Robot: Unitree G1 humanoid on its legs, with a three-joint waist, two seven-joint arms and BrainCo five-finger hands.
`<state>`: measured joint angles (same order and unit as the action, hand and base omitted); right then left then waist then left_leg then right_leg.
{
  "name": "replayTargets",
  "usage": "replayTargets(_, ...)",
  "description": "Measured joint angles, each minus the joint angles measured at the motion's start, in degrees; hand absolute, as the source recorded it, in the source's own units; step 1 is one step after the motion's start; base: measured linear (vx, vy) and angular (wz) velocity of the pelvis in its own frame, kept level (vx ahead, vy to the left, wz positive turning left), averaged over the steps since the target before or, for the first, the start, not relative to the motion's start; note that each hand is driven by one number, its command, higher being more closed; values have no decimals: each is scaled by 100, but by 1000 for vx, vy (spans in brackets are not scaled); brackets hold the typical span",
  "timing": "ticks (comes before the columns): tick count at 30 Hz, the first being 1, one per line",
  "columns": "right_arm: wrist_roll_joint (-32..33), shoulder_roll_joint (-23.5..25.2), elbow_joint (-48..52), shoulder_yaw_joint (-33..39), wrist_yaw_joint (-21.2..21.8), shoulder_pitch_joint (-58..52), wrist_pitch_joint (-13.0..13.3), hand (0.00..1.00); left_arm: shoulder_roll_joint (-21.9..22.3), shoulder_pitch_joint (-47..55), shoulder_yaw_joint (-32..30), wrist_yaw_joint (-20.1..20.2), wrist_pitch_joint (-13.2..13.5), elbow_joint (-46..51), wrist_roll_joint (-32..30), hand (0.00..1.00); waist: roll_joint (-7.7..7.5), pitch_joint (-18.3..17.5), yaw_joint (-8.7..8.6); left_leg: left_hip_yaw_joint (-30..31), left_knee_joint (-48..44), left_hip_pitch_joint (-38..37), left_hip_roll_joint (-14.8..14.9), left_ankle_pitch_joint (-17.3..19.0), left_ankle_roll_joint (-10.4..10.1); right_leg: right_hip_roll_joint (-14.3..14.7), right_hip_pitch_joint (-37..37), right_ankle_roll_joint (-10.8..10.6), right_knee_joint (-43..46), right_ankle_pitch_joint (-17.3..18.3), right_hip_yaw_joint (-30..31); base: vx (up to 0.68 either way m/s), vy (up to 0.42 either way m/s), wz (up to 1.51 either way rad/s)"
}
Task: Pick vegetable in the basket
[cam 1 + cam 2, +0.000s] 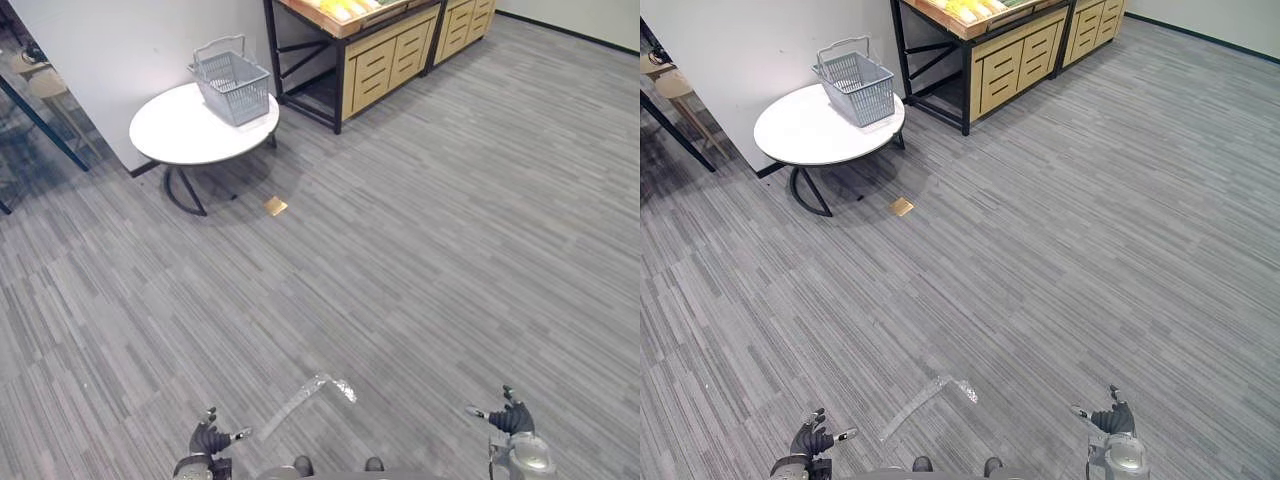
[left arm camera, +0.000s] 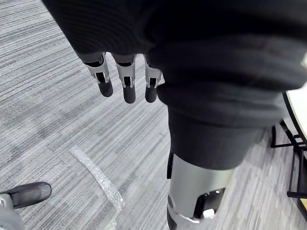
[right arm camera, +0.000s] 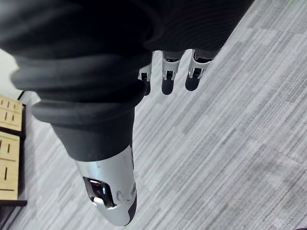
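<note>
On white desk [image 1: 175, 135] far ahead I see grey basket [image 1: 235, 85]; left hand [image 1: 207, 438], right hand [image 1: 513, 418] low, fingers loose, holding nothing.

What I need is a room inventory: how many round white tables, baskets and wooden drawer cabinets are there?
round white table: 1
basket: 1
wooden drawer cabinets: 2, the near one and the far one
Total: 4

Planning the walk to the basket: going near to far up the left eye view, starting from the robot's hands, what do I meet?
Clear tape strip on the carpet → brass floor plate → round white table → grey wire basket, standing on the table's far side.
</note>
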<state>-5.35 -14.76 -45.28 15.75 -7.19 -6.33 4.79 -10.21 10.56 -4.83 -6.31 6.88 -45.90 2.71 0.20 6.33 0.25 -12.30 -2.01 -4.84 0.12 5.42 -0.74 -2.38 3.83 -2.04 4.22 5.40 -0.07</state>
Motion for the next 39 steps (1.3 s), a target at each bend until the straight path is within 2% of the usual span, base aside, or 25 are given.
replayTargets(4, -1, -68, 200, -121, 112, -14, 110, 0, -57, 2, -54, -10, 35, 138, 14, 0, 12, 7, -102, 82, -26, 5, -23, 10, -13, -36, 46, -7, -26, -5, -60, 82, 15, 7)
replayTargets(11, 18, -67, 405, -285, 112, -76, 131, 0, -47, 2, -216, -20, 45, 384, 247, 0, 10, 11, -110, 112, -146, 10, -16, 80, -93, -55, 102, -8, -22, -5, -138, 16, -2, 3)
replayTargets(17, 42, -25, 566, -285, 84, -77, 127, 0, 75, 91, -256, -32, 46, 567, 453, 0, 76, 58, -112, 119, -327, 110, -5, 229, -71, -59, 82, -9, -23, -4, -145, -11, -2, 0)
replayTargets(20, 64, 5, 644, -286, 60, -21, 128, 0, 143, 114, -261, -40, 46, 750, 564, 0, 97, 100, -99, 111, -609, 319, 16, 396, -43, -60, -13, -16, -22, 2, -140, -63, -2, -6)
replayTargets(22, 76, 40, 707, -314, 3, 53, 126, 0, 172, 119, -296, -56, 47, 890, 573, 0, 109, 114, -84, 100, -846, 539, 37, 630, 27, -60, -145, -96, -9, 76, -131, -84, 11, -11)
replayTargets(23, 79, 90, 862, -366, -37, 94, 125, 0, 259, 155, -391, -142, 45, 1062, 662, 0, 154, 165, -57, 79, -1187, 757, 82, 949, 163, -51, -365, -167, 297, 288, -115, -92, 38, -11)
replayTargets(25, 78, 97, 861, -507, -53, 107, 104, 0, 308, 242, -438, -158, 47, 1262, 803, 0, 135, 211, -15, 80, -1574, 900, 42, 1332, 266, -154, -793, -337, 1368, 761, -124, -95, 73, -7)
replayTargets(26, 76, 108, 861, -536, -55, 99, 96, 0, 310, 256, -438, -167, 47, 1277, 812, 0, 136, 229, 23, 102, -1622, 901, 26, 1409, 281, -182, -941, -402, 1756, 822, -136, -16, 129, 7)
replayTargets(27, 75, 199, 920, -605, -66, 53, 83, 0, 280, 307, -433, -229, 47, 1349, 812, 0, 119, 246, 34, 186, -1632, 819, -51, 1478, 376, -301, -1510, -409, 3092, 782, -210, 13, 93, 22)
replayTargets(28, 75, 247, 999, -649, -80, -2, 74, 0, 252, 313, -428, -258, 47, 1378, 811, 0, 58, 286, 7, 267, -1634, 764, -103, 1500, 416, -375, -1722, -346, 3619, 686, -236, 172, 104, 65)
replayTargets(29, 73, 352, 1136, -786, -99, -96, 51, 0, 160, 302, -429, -282, 45, 1392, 807, 0, -8, 359, -108, 484, -1647, 532, -153, 1570, 547, -388, -2155, -216, 4578, 682, -310, 201, 33, 61)
replayTargets(30, 74, 386, 1163, -797, -98, -111, 42, 0, 137, 322, -429, -291, 44, 1392, 807, 0, 47, 400, -106, 534, -1632, 459, -135, 1592, 572, -368, -2259, -158, 4629, 775, -341, 313, 46, 64)
replayTargets(32, 74, 415, 1333, -797, -98, -119, 40, 0, 91, 304, -427, -336, 44, 1392, 807, 0, -1, 421, -105, 721, -1529, 272, -109, 1675, 570, -325, -2556, -109, 4211, 903, -626, 275, 20, 39)
replayTargets(33, 74, 394, 1375, -793, -100, -73, 48, 0, 83, 263, -431, -378, 43, 1385, 808, 0, -16, 441, -109, 768, -1397, 130, -57, 1682, 546, -252, -2742, -69, 3576, 871, -778, 374, -9, 39)
replayTargets(34, 76, 344, 1368, -794, -99, -36, 46, 0, 90, 195, -430, -378, 38, 1356, 809, 0, 37, 480, -110, 841, -1343, 11, 30, 1672, 472, -133, -2833, -6, 2930, 740, -851, 532, -38, 52)
replayTargets(35, 77, 290, 1369, -791, -99, -12, 45, 0, 93, 109, -431, -381, 39, 1351, 808, 0, 94, 529, -147, 980, -1092, -236, 123, 1647, 397, 54, -2935, -24, 2035, 354, -957, 504, -56, 51)
replayTargets(36, 75, 275, 1370, -789, -99, -8, 42, 0, 92, 65, -430, -382, 41, 1348, 807, 0, 101, 551, -191, 1072, -948, -369, 148, 1618, 345, 123, -2957, -20, 1569, 108, -948, 567, -95, 77)
replayTargets(37, 75, 271, 1373, -790, -99, -14, 37, 0, 61, 31, -430, -384, 57, 1344, 803, 0, 21, 591, -278, 1228, -733, -600, 119, 1539, 179, 158, -2955, -35, 757, -432, -862, 595, -145, 72)
replayTargets(38, 75, 260, 1373, -788, -100, -50, 33, 0, 55, -19, -428, -384, 58, 1318, 798, 0, -49, 601, -291, 1344, -683, -771, 84, 1542, 54, 179, -3004, 72, 525, -940, -726, 726, -203, 84)
replayTargets(39, 71, 201, 1373, -777, -97, -87, 9, 0, 115, -79, -427, -376, 58, 1264, 786, 0, -2, 582, -321, 1530, -745, -878, 208, 1606, -56, 232, -2948, 507, 693, -1695, -623, 601, -184, 45)
